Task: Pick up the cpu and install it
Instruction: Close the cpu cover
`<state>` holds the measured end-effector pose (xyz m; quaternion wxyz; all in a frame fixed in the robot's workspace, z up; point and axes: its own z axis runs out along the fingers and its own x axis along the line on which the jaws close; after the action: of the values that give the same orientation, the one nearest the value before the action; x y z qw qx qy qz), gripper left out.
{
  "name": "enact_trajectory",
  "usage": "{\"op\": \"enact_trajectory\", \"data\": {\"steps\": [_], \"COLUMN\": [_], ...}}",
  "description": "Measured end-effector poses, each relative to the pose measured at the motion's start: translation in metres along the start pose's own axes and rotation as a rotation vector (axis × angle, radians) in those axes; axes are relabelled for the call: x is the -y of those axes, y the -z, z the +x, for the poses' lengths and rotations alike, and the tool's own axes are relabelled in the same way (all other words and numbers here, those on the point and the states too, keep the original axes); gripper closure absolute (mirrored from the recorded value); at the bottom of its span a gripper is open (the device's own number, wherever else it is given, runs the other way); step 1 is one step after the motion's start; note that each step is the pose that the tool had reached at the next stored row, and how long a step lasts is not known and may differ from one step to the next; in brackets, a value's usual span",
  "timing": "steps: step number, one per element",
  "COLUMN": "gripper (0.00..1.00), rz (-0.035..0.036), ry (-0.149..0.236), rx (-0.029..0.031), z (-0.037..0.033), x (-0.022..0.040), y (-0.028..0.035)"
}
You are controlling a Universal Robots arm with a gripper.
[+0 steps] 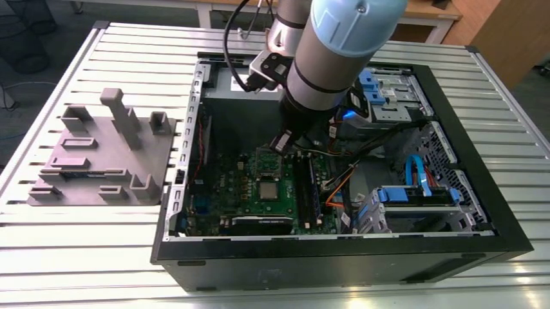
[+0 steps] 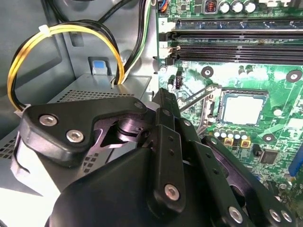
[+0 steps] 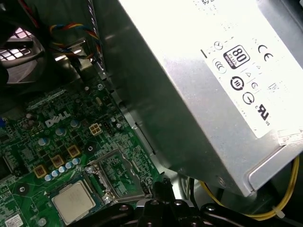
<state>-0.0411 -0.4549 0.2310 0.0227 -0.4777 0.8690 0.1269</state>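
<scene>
The cpu is a small silver square lying flat in its socket on the green motherboard inside the open computer case. In both wrist views the cpu has its shiny top uncovered. The socket's metal load plate stands tilted up beside it and a thin lever is raised. My gripper hangs inside the case, a little above and behind the socket. Its black tip points at the board beside the load plate, and nothing shows in it.
A grey plastic fixture with upright blocks lies on the slatted table at the exterior view's left. The silver power supply sits close beside the arm, with yellow cables looping from it. Memory slots and blue drive bays are near the socket.
</scene>
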Motion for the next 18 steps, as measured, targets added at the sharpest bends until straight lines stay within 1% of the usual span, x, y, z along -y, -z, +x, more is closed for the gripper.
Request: {"op": "enact_trajectory", "data": {"steps": [3,7,18], "gripper": [0.89,0.89,0.89], "rz": [0.0017,0.0054,0.0059], "ry": [0.000,-0.001,-0.001], "rx": [-0.0025,-0.0085,-0.0093], "z": [-0.0001,0.0000,-0.0003], "x": [-0.0004,-0.0008,-0.0014], "y": [0.0012,0.0020,0.0041]}}
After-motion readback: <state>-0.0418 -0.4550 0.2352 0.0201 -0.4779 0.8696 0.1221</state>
